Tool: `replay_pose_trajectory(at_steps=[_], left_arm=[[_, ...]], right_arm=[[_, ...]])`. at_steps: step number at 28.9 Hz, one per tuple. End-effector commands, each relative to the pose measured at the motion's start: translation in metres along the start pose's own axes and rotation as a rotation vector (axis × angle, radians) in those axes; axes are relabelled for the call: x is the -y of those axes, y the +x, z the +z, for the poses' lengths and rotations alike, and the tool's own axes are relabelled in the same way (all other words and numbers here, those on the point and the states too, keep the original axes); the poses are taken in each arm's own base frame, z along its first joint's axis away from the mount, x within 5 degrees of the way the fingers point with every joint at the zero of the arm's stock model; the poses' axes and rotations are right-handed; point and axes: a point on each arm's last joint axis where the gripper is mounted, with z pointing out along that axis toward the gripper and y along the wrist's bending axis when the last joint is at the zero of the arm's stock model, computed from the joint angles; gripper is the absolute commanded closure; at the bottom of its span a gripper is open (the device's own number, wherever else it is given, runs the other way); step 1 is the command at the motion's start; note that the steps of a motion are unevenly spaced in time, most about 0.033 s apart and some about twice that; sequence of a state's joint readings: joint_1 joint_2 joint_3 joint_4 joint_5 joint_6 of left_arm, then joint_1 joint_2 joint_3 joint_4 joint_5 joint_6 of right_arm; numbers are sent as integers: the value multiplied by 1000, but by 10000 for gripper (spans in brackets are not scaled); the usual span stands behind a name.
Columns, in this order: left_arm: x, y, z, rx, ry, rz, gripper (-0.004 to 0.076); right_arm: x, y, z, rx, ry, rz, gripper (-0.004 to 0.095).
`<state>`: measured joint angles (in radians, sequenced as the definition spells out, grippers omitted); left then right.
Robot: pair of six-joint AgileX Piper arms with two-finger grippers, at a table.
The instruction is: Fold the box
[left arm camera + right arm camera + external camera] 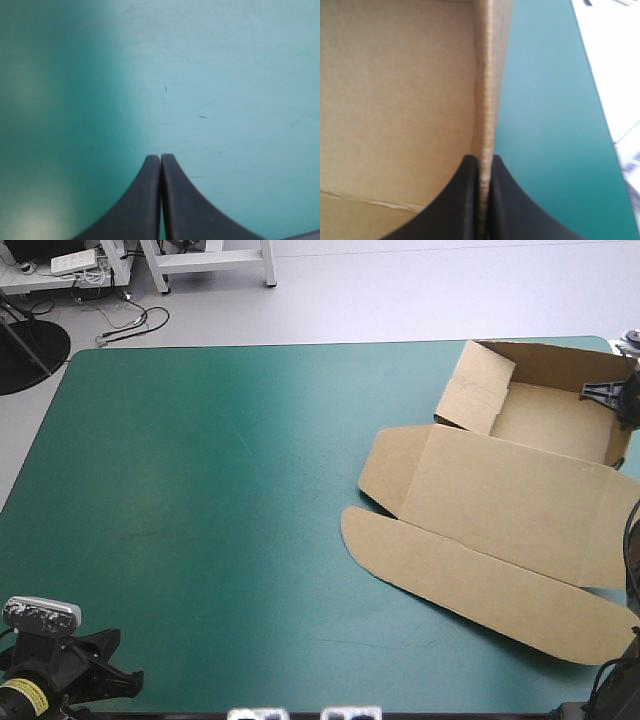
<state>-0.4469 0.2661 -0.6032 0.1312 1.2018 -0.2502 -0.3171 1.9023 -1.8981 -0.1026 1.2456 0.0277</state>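
The box, an open tray of brown cardboard, had its side wall gripped between the clenched right jaws, its lid lying flat alongside. The left jaws, tips pressed together, hung over the teal-green counter, well apart from the box.

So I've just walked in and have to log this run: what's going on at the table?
The right gripper is shut on a raised side wall of the brown box, which sits toward the table's far right corner. The box is a half-formed tray: some walls are up at its far end, while the lid and its rounded flap lie flat on the teal-green cover. The left gripper is shut on nothing, over bare cover near the table's near left corner.
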Motion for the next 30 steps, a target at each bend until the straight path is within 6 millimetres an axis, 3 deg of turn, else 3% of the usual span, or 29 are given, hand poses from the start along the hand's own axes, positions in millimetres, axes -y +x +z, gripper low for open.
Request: replay_pose_trajectory(at_steps=[1,8,13,17,19,21,26,29,30], left_arm=[[0,-10,-4,65,3,0,734],[-1,-11,-4,70,-15,8,733],[-3,-11,-4,74,-30,15,733],[-5,-12,-4,84,-55,26,733],[-6,-12,-4,86,-65,30,733],[-6,-12,-4,88,-72,33,733],[-8,-14,-4,107,-93,44,733],[-9,-17,-5,133,-102,53,733],[-8,-18,-3,152,-96,56,733]], right_arm=[[18,-1,-28,63,108,-84,864],[17,-2,-27,81,100,-84,428],[19,2,-46,104,101,-99,400],[14,10,-81,179,20,-68,400],[8,16,-102,229,-62,-49,416],[0,24,-129,293,-168,-47,494],[-14,56,-200,467,-308,-129,920],[-20,81,-229,526,-316,-171,917],[-24,102,-238,536,-328,-202,917]])
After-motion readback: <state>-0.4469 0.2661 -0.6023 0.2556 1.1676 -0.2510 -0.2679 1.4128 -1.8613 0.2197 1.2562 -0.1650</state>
